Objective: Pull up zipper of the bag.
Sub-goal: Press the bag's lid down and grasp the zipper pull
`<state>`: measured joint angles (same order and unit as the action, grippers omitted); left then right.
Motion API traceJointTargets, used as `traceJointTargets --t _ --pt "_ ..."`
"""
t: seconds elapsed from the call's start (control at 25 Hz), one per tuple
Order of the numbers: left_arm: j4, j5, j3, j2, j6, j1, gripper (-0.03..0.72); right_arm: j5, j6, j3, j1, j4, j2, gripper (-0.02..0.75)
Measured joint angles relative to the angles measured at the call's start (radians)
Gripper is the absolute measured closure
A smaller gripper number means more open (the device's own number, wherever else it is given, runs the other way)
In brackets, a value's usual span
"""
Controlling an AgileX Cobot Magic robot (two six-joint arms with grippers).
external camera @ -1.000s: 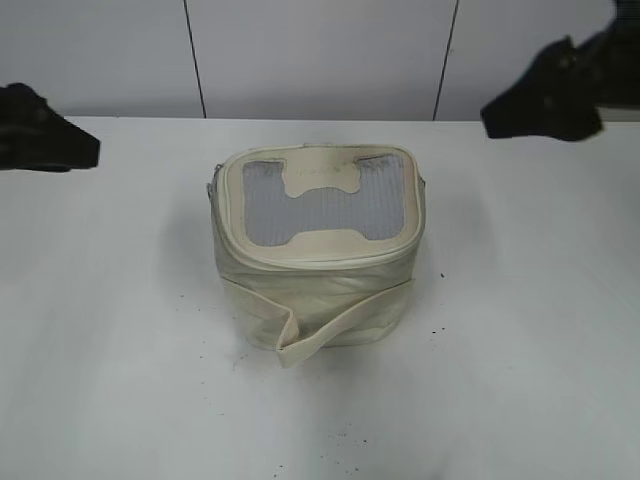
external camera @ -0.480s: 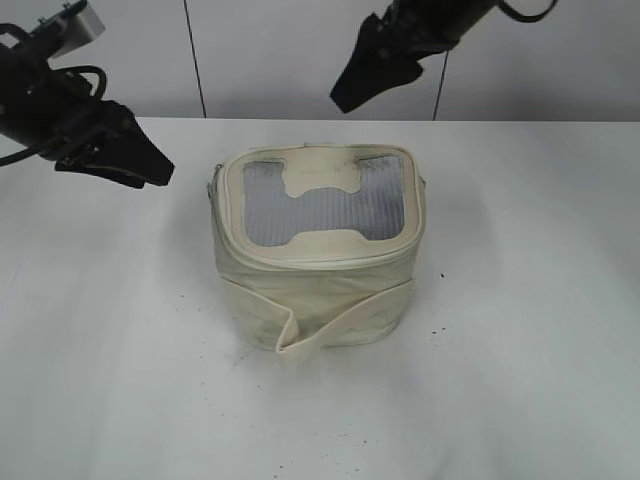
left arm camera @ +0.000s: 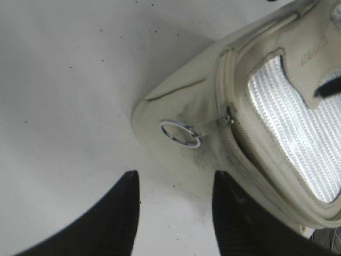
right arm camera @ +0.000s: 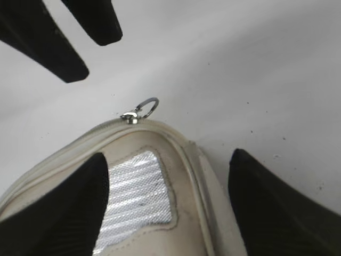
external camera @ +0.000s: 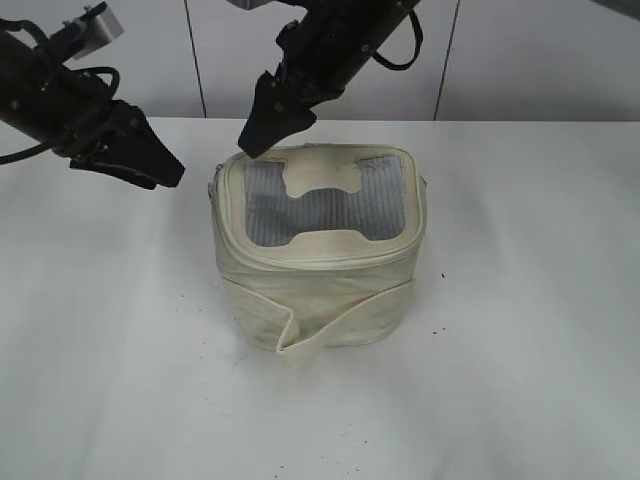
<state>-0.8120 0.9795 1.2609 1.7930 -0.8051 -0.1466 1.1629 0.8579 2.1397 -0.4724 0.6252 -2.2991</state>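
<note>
The cream bag [external camera: 320,290] stands mid-table, lid up, with a grey ribbed window and a bone-shaped patch. Its zipper track [left arm camera: 234,136] runs around the lid rim. One silver pull with a round ring [left arm camera: 180,133] hangs at the bag's left corner; it also shows in the right wrist view [right arm camera: 143,111]. My left gripper [external camera: 160,170] is open and empty, left of the bag, its tips [left arm camera: 173,184] just short of the ring. My right gripper [external camera: 258,135] has reached across and hovers open over the lid's back left corner [right arm camera: 168,176], holding nothing.
The white table [external camera: 520,330] carries small dark specks around the bag. A pale panelled wall [external camera: 520,60] stands behind the table. The bag's cream strap [external camera: 340,320] hangs loose across its front side.
Both arms have come in from the edges. The right gripper swung left across the bag to its back left corner. The left gripper moved right toward the bag. The bag has not moved.
</note>
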Motion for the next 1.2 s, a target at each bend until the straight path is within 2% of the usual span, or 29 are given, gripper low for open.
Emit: traceJointTargets --t 0.2,0.4,0.64,0.88,1.2 --pt "0.001 0.011 0.0 0.0 -0.03 0.0 0.339 0.006 0.0 0.04 0.001 -0.024 -0.054 0.223" --pt "-0.001 0.012 0.0 0.0 -0.129 -0.003 0.305 0.02 -0.013 0.041 0.002 -0.052 -0.07 0.281" --pt "-0.023 -0.023 0.0 0.0 -0.233 -0.004 0.285 0.042 -0.015 0.045 0.002 -0.05 -0.075 0.482" --pt "-0.021 -0.077 0.0 0.0 -0.459 -0.031 0.281 0.05 -0.018 0.046 0.002 -0.054 -0.08 0.7" --pt "0.113 -0.122 0.0 -0.01 -0.496 -0.078 0.216 0.052 -0.02 0.046 0.002 -0.053 -0.082 0.719"
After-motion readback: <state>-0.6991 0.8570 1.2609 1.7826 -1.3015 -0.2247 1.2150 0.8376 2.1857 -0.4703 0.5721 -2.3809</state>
